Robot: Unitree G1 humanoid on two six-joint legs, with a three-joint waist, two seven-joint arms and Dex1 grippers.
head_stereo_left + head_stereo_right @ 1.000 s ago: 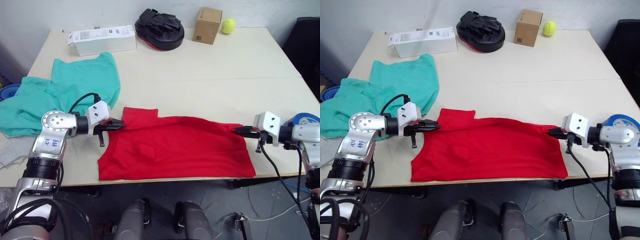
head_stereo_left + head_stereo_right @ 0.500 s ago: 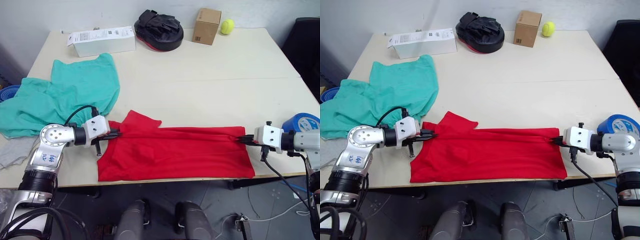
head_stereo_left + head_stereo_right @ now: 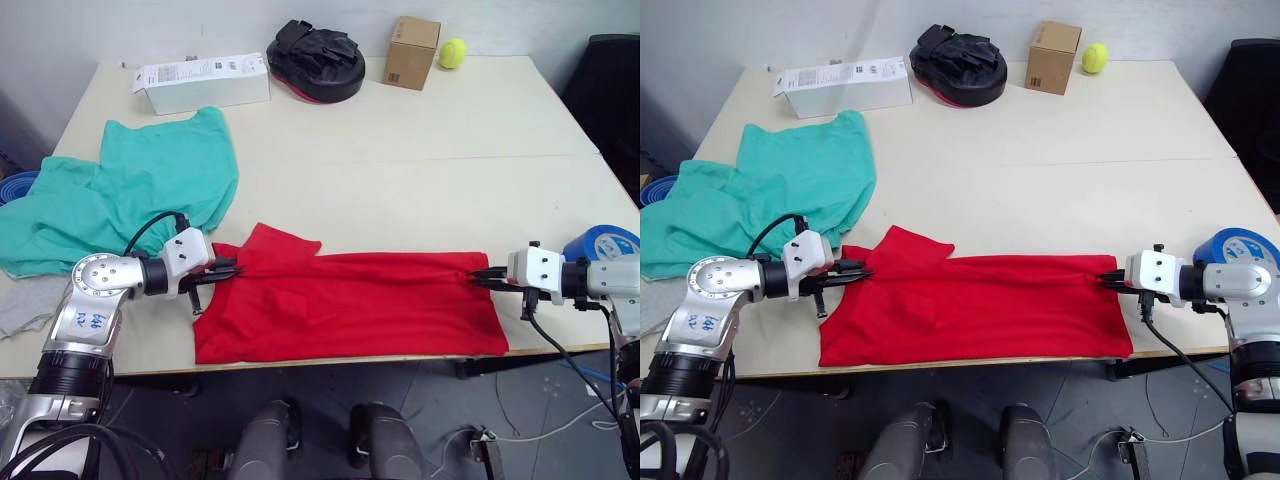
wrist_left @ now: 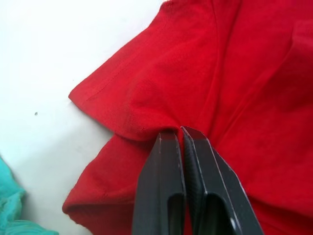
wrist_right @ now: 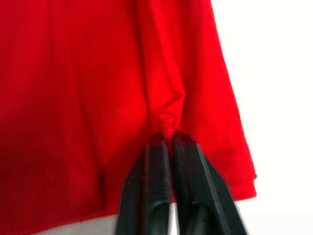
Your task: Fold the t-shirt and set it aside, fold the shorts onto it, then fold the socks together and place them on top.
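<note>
I have the t-shirt [image 3: 350,305] lying flat along the near edge of the table [image 3: 450,170], its front hem almost at the lip, so there is little room toward me. Behind it the tabletop is bare wood up to the white box [image 3: 200,80], black mitt [image 3: 315,60], cardboard box [image 3: 412,50] and yellow ball [image 3: 452,52] along the far edge. My left gripper [image 4: 182,134] is pinched tight on a fold of red cloth at the shirt's left end; my right gripper [image 5: 168,139] is clamped on a pucker at the right end. The shorts [image 3: 130,195] sit bunched just left of the shirt.
</note>
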